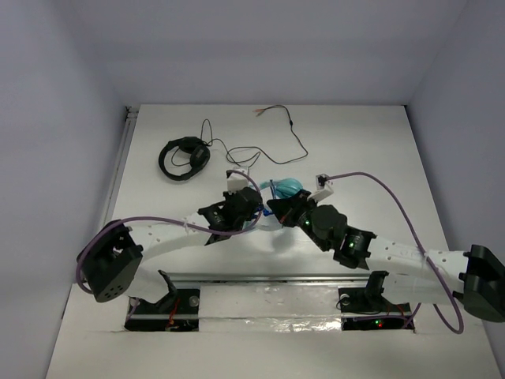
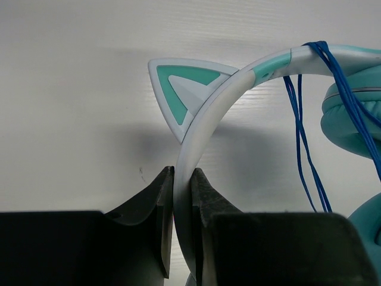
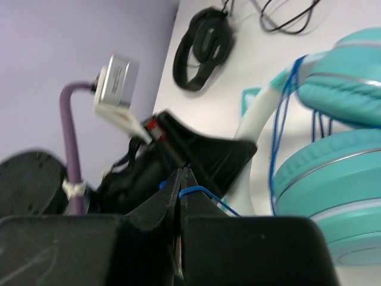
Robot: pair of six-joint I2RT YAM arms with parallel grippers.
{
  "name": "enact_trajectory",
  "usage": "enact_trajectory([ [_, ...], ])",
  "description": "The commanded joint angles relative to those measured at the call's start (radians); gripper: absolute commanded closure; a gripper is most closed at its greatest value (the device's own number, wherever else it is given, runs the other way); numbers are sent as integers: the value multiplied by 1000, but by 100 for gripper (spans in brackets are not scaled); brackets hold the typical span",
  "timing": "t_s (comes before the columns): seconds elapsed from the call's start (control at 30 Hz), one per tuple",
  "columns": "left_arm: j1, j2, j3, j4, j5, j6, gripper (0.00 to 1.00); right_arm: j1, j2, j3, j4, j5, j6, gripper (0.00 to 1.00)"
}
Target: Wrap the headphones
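Headphones [image 1: 286, 188] held between both grippers, near the middle of the table [image 1: 355, 142].
The left gripper [image 2: 181, 179] is clamped on the stiff headband [image 2: 208, 113], a firm place to hold. The right gripper [image 3: 180, 174] pinches the thin blue cable [image 3: 199, 192], which looks limp, light and probably slippery.

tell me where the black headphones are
In the top view, the black headphones lie far left on the table, beyond the left arm and apart from the teal headphones.
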Motion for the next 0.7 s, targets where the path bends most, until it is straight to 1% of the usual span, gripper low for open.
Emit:
enact_trajectory([
  [0.0, -23, -60, -40, 61, -7, -75, 100, 11, 11, 76, 103, 217, 65, 100],
  [0.1, -32, -77, -68, 81, 9, -104, 100, 11, 49, 97, 85, 305, 105, 99],
  [0.2, -53, -80, -74, 72, -20, -133, 100, 11, 98, 132, 78, 368, 130, 98],
  [0.3, -76, -59, -53, 38, -52, -147, 100, 2, 187, 201, 49, 391, 161, 97],
  [0.43, -106, -23, -1, -16, -108, -159, 100, 2, 275, 260, 32, 417, 234, 96],
  [0.5, -116, -20, 7, -16, -109, -165, 100, -7, 312, 275, 22, 431, 259, 95],
  [0.63, -116, -28, 7, -50, -109, -164, 100, -30, 362, 310, -4, 423, 294, 85],
  [0.67, -116, -25, 10, -54, -108, -164, 100, -40, 373, 327, -11, 414, 305, 78],
])
